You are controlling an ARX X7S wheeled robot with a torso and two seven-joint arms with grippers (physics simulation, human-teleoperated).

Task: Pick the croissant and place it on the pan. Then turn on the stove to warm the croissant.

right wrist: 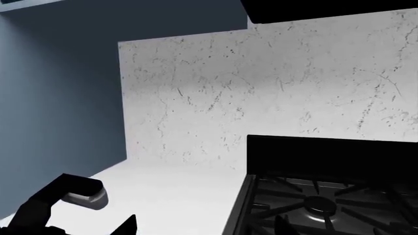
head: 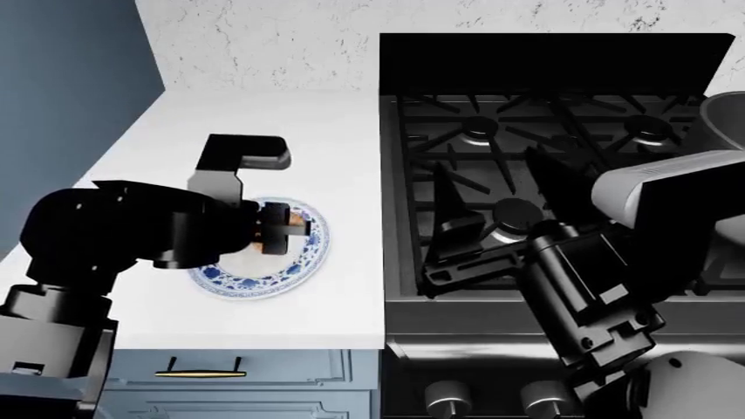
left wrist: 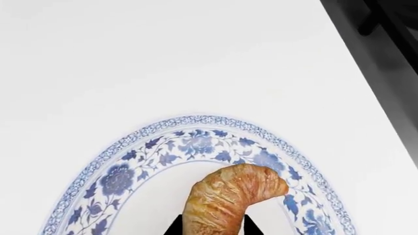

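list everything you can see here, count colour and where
golden-brown croissant: one, on the plate, between the left gripper's fingertips
round blue-and-white patterned plate: one, on the white counter
white countertop: one, left of the stove
black gas stove with cast-iron grates: one, right of the counter
black-and-silver knobs: two visible, stove front
grey metal pan: one, only its edge shows, far right on the stove
left gripper: black, around the croissant
right gripper: black, open above the stove

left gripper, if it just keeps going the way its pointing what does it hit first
Most likely the croissant. In the left wrist view the left gripper has its dark fingertips on either side of the pastry, which lies on the blue-and-white plate. Depth is unclear, so whether they already touch cannot be told.
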